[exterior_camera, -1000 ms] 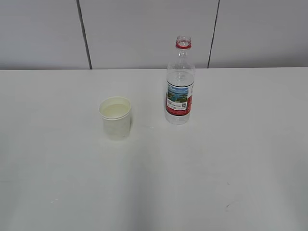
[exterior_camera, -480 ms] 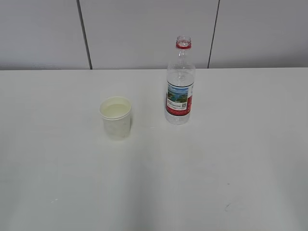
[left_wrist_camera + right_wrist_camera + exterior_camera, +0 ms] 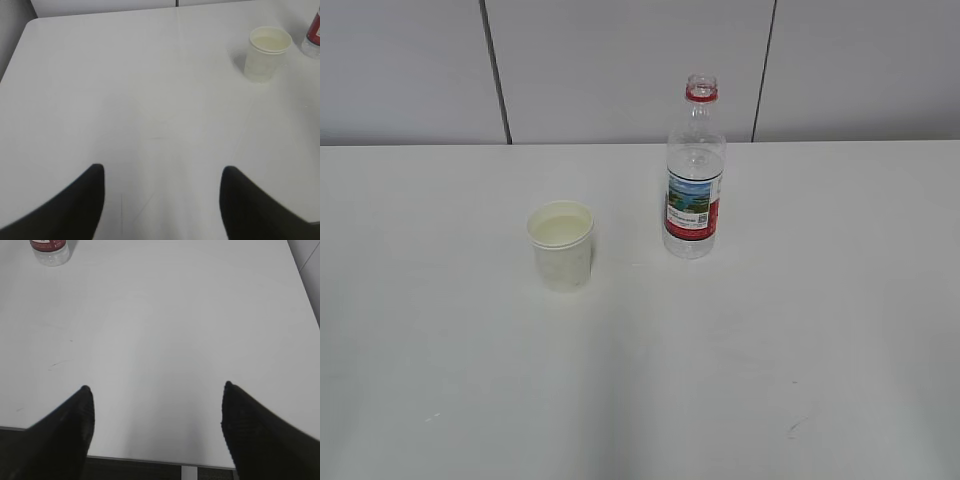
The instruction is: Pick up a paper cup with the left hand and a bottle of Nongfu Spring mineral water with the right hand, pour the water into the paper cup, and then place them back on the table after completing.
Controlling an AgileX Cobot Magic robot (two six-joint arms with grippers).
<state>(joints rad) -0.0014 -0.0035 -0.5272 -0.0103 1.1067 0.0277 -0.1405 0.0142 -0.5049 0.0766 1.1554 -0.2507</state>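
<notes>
A white paper cup [image 3: 561, 245] stands upright on the white table [image 3: 720, 380], with clear water [image 3: 561, 229] in it. An uncapped clear bottle [image 3: 693, 170] with a red and scenic label stands upright to its right. In the left wrist view the cup [image 3: 267, 53] is far ahead at upper right, the bottle's base [image 3: 312, 35] at the edge. My left gripper [image 3: 162, 172] is open and empty, far from the cup. In the right wrist view the bottle's base [image 3: 49, 251] is at the top left. My right gripper [image 3: 156, 390] is open and empty above the table's near edge.
A grey panelled wall [image 3: 620, 70] rises behind the table. The table's left edge and far left corner [image 3: 30, 22] show in the left wrist view; its near edge [image 3: 150, 460] and right edge [image 3: 302, 280] show in the right wrist view. Neither arm shows in the exterior view.
</notes>
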